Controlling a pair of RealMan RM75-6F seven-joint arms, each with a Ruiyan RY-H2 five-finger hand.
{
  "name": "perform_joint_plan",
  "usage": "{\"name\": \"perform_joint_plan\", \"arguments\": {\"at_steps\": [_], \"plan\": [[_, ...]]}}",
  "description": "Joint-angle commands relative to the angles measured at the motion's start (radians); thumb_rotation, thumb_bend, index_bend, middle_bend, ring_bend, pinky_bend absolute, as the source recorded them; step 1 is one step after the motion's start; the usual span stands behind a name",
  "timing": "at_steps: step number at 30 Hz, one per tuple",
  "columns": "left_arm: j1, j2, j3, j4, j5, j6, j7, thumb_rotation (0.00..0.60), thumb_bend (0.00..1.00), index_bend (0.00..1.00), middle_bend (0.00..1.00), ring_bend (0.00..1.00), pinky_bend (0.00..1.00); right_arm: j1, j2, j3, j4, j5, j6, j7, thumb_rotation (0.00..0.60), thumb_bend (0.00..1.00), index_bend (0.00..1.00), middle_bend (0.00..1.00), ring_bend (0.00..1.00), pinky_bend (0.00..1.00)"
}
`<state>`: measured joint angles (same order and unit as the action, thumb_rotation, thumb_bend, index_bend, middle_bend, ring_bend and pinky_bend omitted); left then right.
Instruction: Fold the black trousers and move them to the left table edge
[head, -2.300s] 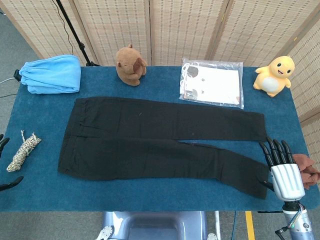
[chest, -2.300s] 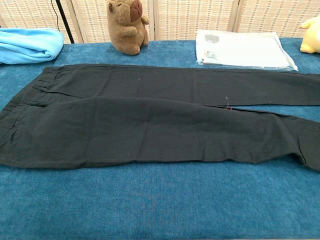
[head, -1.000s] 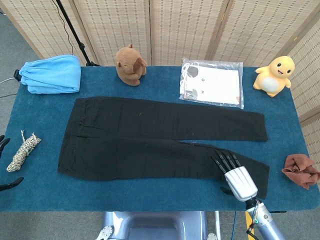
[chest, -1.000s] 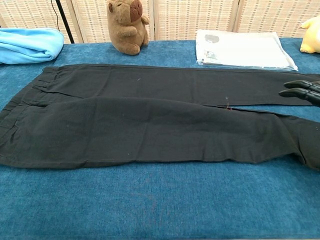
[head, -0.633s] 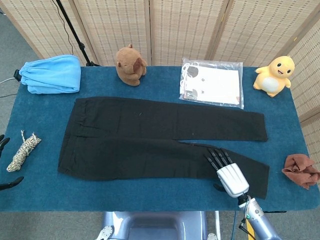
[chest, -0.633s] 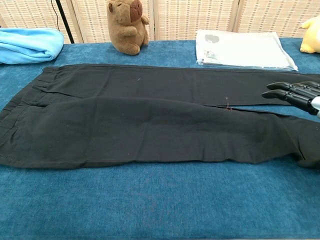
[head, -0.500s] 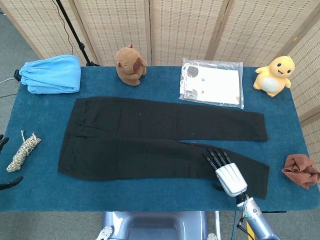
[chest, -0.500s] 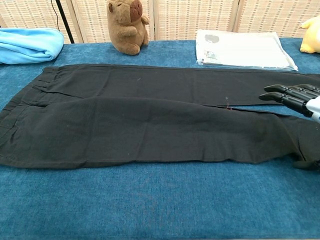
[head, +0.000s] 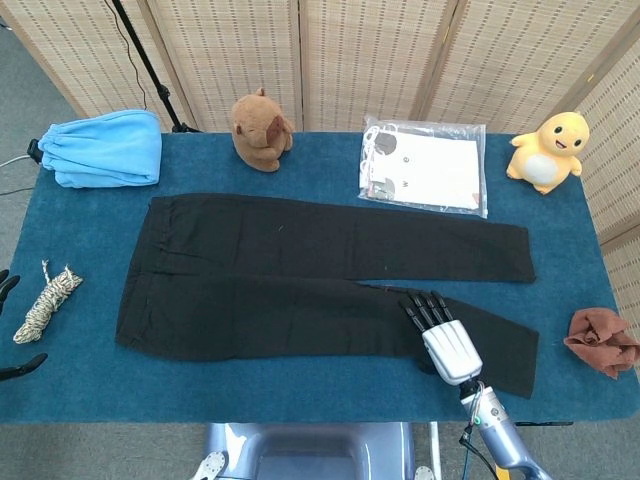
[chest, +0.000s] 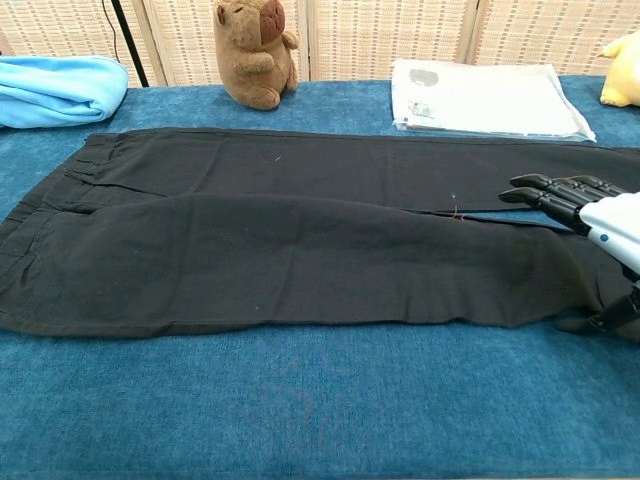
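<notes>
The black trousers (head: 300, 275) lie flat and spread out on the blue table (head: 300, 395), waistband to the left, both legs running right; in the chest view the trousers (chest: 280, 240) fill the middle. My right hand (head: 445, 338) hovers palm down over the near leg close to its hem, fingers (head: 420, 310) straight and together, holding nothing; the right hand (chest: 590, 225) enters the chest view at the right edge. Only dark fingertips of my left hand (head: 8, 330) show at the left edge of the head view, off the table.
A blue folded cloth (head: 105, 148) lies at the back left, a brown plush (head: 260, 130) and a plastic packet (head: 425, 168) at the back, a yellow plush (head: 548, 150) back right. A rope bundle (head: 45, 300) sits near the left edge, a brown rag (head: 603, 342) at the right edge.
My right hand has moved left from the table's right front corner, over the near trouser leg, and keeps creeping left. The trousers have not moved.
</notes>
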<state>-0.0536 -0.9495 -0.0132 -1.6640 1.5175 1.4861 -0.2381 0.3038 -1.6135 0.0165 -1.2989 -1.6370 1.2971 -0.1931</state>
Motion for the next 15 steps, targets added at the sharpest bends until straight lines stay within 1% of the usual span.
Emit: {"name": "perform_joint_plan", "arguments": {"at_steps": [1,5,7,9,11,12,14,15], "plan": [[0.001,0.001,-0.001,0.001,-0.001,0.002,-0.003,0.600,0.00,0.00,0.00,0.00,0.00,0.002,-0.024,0.009,0.044,0.000,0.018,-0.004,0.600,0.00,0.00,0.00,0.00,0.00],[0.001,0.002,-0.002,0.002,-0.002,0.002,-0.010,0.600,0.00,0.00,0.00,0.00,0.00,0.001,-0.047,0.015,0.090,-0.001,0.040,-0.020,0.600,0.00,0.00,0.00,0.00,0.00],[0.002,0.003,-0.001,0.002,-0.001,0.003,-0.013,0.600,0.00,0.00,0.00,0.00,0.00,-0.001,-0.056,0.017,0.109,-0.003,0.055,-0.018,0.600,0.00,0.00,0.00,0.00,0.03],[0.003,0.003,-0.001,0.002,0.000,0.004,-0.015,0.600,0.00,0.00,0.00,0.00,0.00,-0.005,-0.067,0.020,0.134,-0.010,0.080,-0.017,0.600,0.00,0.00,0.01,0.00,0.08],[0.003,0.003,-0.001,0.002,0.000,0.005,-0.016,0.600,0.00,0.00,0.00,0.00,0.00,-0.009,-0.077,0.022,0.162,-0.020,0.109,-0.018,0.600,0.02,0.02,0.05,0.01,0.15],[0.003,0.003,-0.001,0.002,0.000,0.005,-0.015,0.600,0.00,0.00,0.00,0.00,0.00,-0.010,-0.082,0.021,0.172,-0.023,0.119,-0.013,0.600,0.04,0.05,0.09,0.03,0.19],[0.003,0.003,-0.001,0.002,0.001,0.004,-0.015,0.600,0.00,0.00,0.00,0.00,0.00,-0.012,-0.084,0.018,0.183,-0.028,0.129,0.000,0.600,0.07,0.17,0.19,0.12,0.32],[0.002,0.002,-0.001,0.002,0.002,0.003,-0.014,0.600,0.00,0.00,0.00,0.00,0.00,-0.013,-0.083,0.013,0.186,-0.032,0.134,0.011,0.600,0.08,0.21,0.22,0.16,0.36]]}}
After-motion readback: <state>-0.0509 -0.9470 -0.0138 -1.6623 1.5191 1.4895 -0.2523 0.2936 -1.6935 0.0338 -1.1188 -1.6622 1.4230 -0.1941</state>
